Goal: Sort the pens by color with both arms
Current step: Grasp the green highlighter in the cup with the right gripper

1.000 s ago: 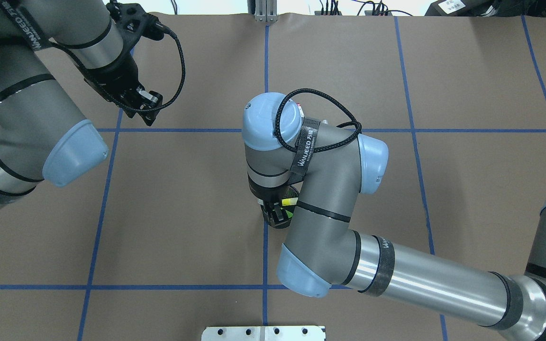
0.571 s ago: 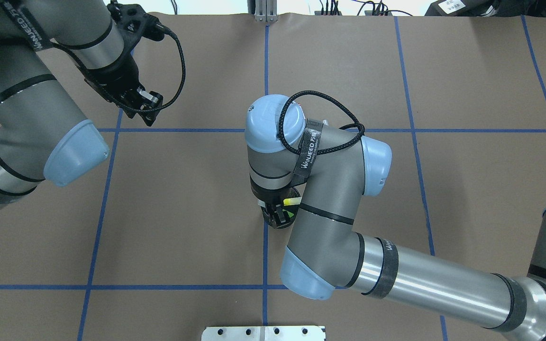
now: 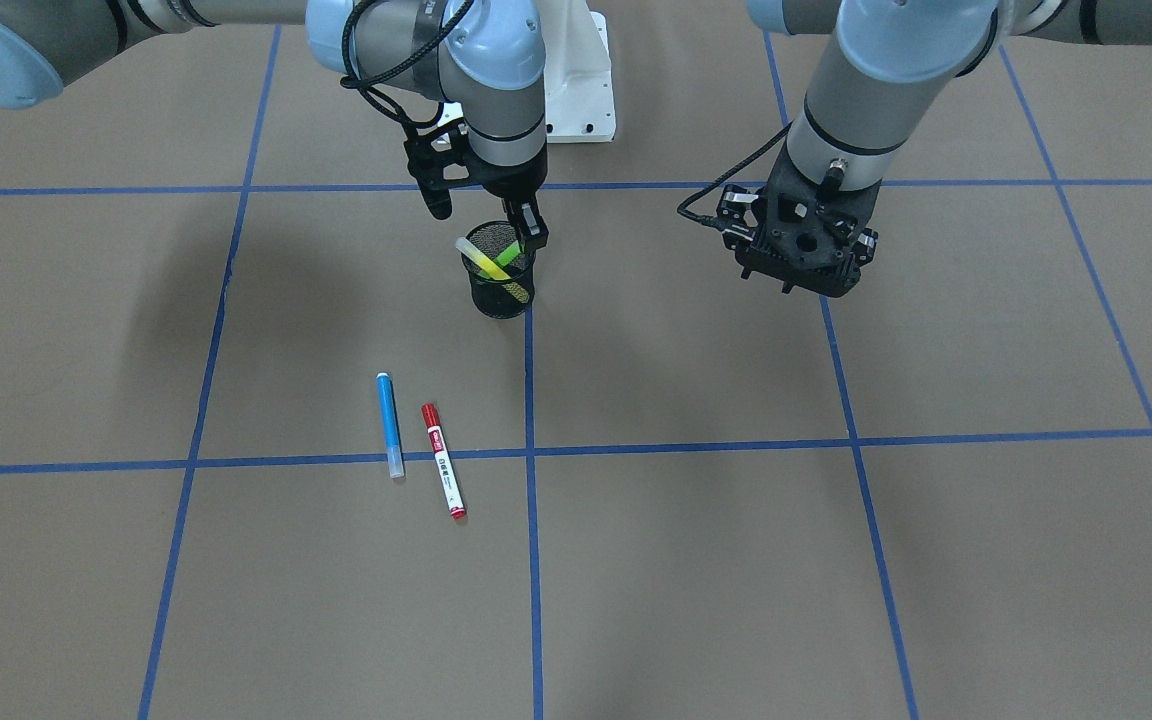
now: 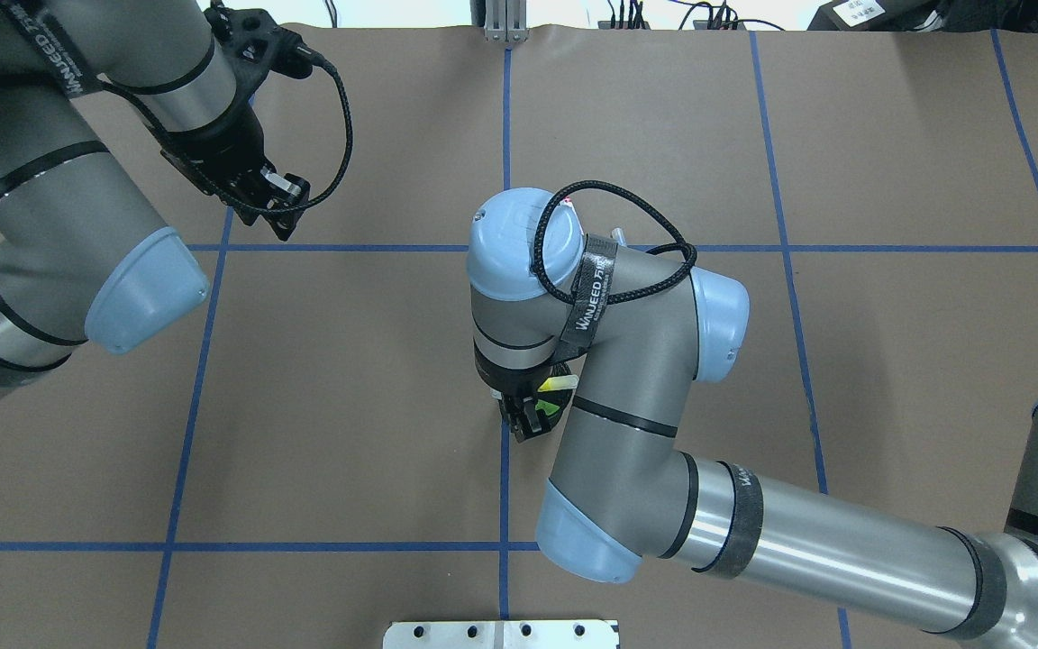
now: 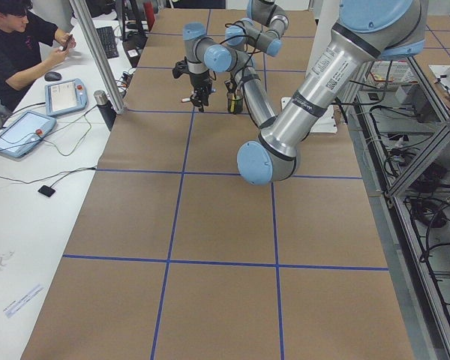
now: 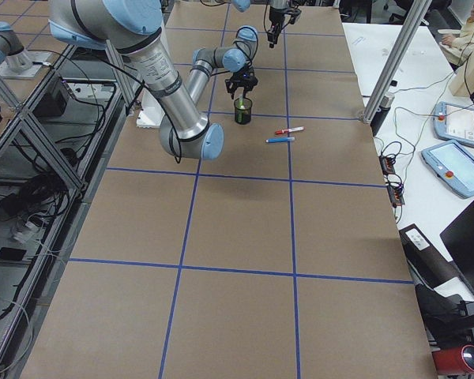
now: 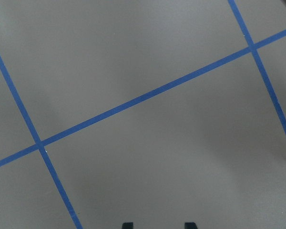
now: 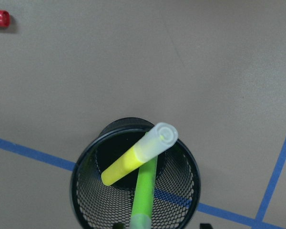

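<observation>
Brown paper marked with a grid of blue tape covers the table (image 3: pixel 836 550). We see a black mesh cup (image 3: pixel 501 290) standing upright on one tape line near the middle. A yellow pen (image 3: pixel 476 258) and a light green pen (image 3: pixel 508 255) lean inside it, crossing each other, with their upper ends above the rim. The right gripper (image 3: pixel 532 232) hangs just over the cup. In its wrist view we find its fingertips spread wider than the green pen's upper end, which sits between them, nearer one tip. A blue pen (image 3: pixel 390 425) and a white pen with red ends (image 3: pixel 443 460) lie flat on the side of the cup away from the robot, close together but apart, each crossing a tape line. The left gripper (image 7: pixel 159 224) hovers over bare paper well away from the cup, its fingertips parted with nothing between them.
</observation>
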